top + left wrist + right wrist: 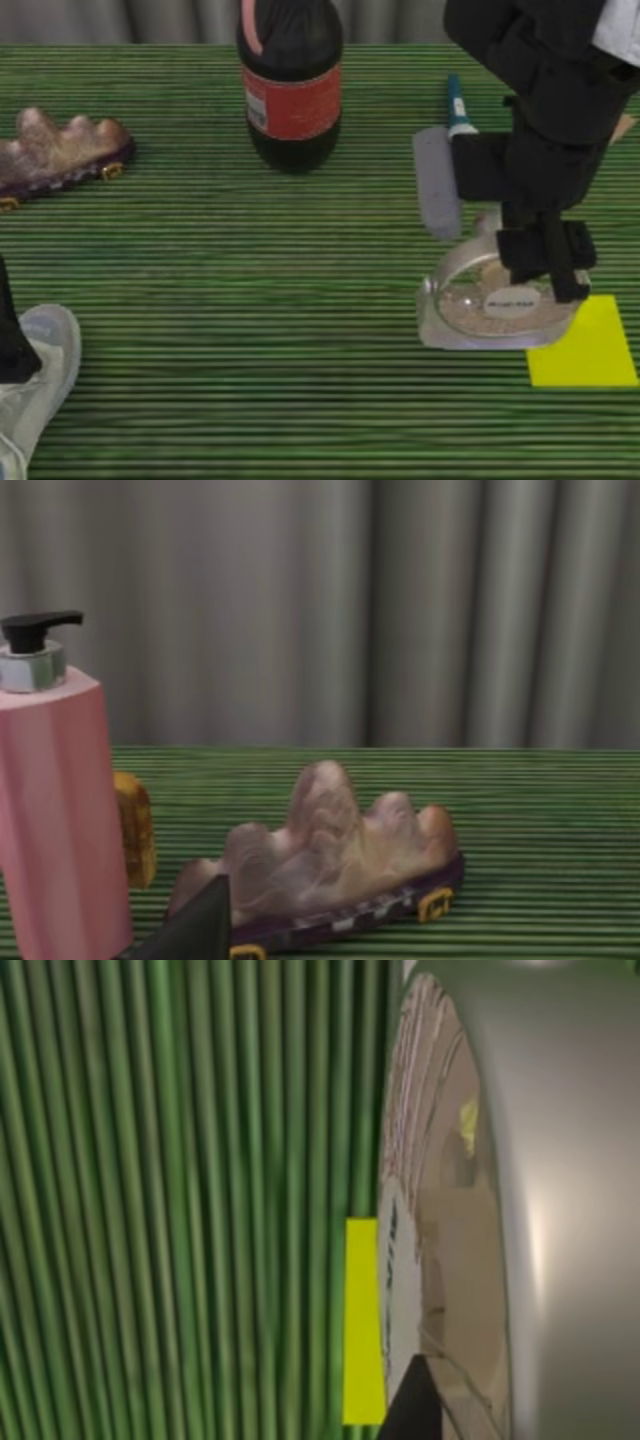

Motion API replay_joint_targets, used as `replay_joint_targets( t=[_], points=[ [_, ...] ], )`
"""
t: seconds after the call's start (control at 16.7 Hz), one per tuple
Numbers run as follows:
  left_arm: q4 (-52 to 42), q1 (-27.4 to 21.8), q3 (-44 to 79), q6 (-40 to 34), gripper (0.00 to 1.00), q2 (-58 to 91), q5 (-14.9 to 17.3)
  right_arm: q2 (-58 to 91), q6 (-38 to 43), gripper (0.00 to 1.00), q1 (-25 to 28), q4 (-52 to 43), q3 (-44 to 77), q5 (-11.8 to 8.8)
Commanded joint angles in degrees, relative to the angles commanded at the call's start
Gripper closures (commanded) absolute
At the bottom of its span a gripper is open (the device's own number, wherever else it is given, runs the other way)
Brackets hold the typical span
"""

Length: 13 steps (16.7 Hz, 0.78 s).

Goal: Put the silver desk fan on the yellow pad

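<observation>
The silver desk fan (478,305) is at the table's right side, its round ring and centre label plate facing the front. Its right edge overlaps the far-left corner of the yellow pad (588,345). My right gripper (545,268) reaches down from above with its dark fingers astride the ring's far-right rim, shut on the fan. In the right wrist view the shiny fan housing (520,1200) fills one side, one dark fingertip (410,1405) lies against its face, and a strip of yellow pad (362,1320) shows beside it. My left arm (12,345) stays parked at the left edge.
A cola bottle (290,85) stands at the back centre. A rock-like ornament on a purple base (60,150) lies back left, and a white shoe (35,385) front left. A teal-handled microphone (457,105) lies behind the fan. A pink pump bottle (55,810) is near the left arm.
</observation>
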Motion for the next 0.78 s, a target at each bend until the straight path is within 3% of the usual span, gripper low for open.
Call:
replay_joint_targets(
  t=[0.42, 0.78],
  points=[
    [0.0, 0.0, 0.0, 0.0, 0.00, 0.0, 0.0, -8.8, -13.2, 1.00, -13.1, 0.9, -10.0, 0.6],
    [0.0, 0.0, 0.0, 0.0, 0.00, 0.0, 0.0, -9.4, -14.4, 1.00, -14.2, 1.2, -11.0, 0.6]
  ],
)
